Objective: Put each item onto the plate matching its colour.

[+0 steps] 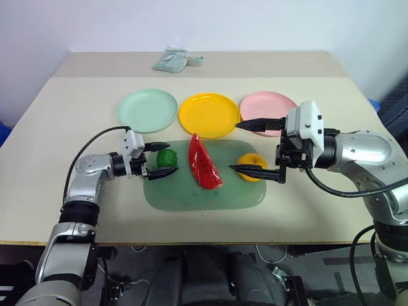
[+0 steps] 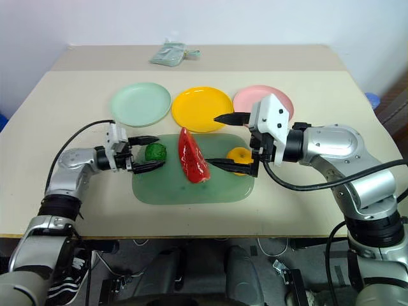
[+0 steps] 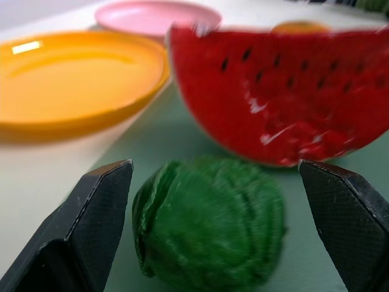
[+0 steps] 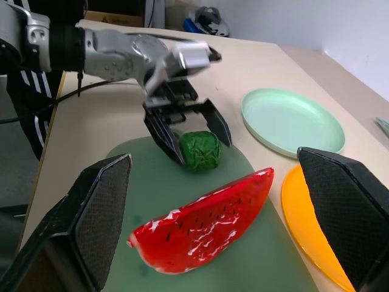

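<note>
Green lump on mat, bracketed by left gripper, fingers spread wide, nothing clamped yet. Right gripper also agape and empty, hovering between wedge and orange. Green plate near, just beyond mat. Risks: bumpy lump squirting out of an off-centre pinch; rolling into wedge close beside; a fingertip catching the mat.

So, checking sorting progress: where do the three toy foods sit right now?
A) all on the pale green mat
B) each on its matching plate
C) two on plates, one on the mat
A: the green lump, watermelon wedge and orange all lie on the mat.
</note>
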